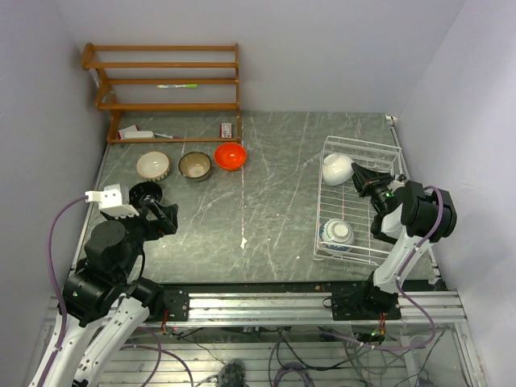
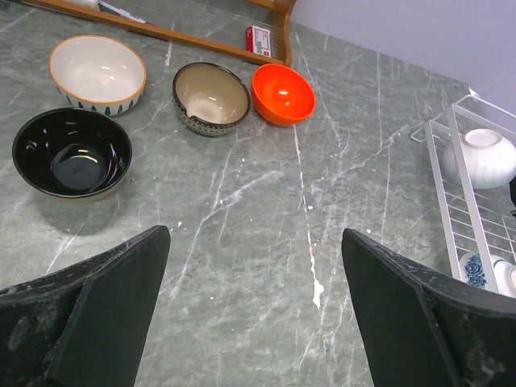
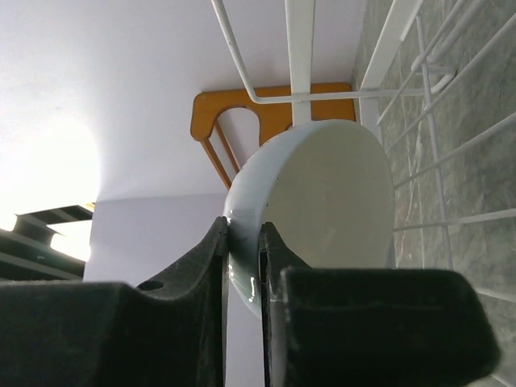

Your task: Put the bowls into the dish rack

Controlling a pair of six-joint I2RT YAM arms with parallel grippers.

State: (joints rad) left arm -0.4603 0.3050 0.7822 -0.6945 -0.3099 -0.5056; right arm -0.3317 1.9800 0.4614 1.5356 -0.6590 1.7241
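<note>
Right gripper (image 3: 242, 235) tight on white bowl (image 3: 322, 210) in dish rack (image 3: 300, 48); left gripper (image 2: 254, 234) wide open.

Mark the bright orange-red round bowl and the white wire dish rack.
bright orange-red round bowl (image 2: 283, 93): left wrist view, on its inner hollow.
white wire dish rack (image 1: 318, 211): top external view, on its left rim wire.

6 bowls: 4 on desk (image 2: 266, 242) (cream (image 2: 97, 71), tan (image 2: 211, 97), orange (image 2: 283, 93), black (image 2: 72, 153)), 2 in the 1 dish rack (image 1: 348, 201) (white (image 1: 337, 168), blue-patt. (image 1: 337, 233)); 1 wooden shelf (image 1: 161, 65), 2 arms (left (image 1: 105, 250), right (image 1: 403, 242)).
</note>
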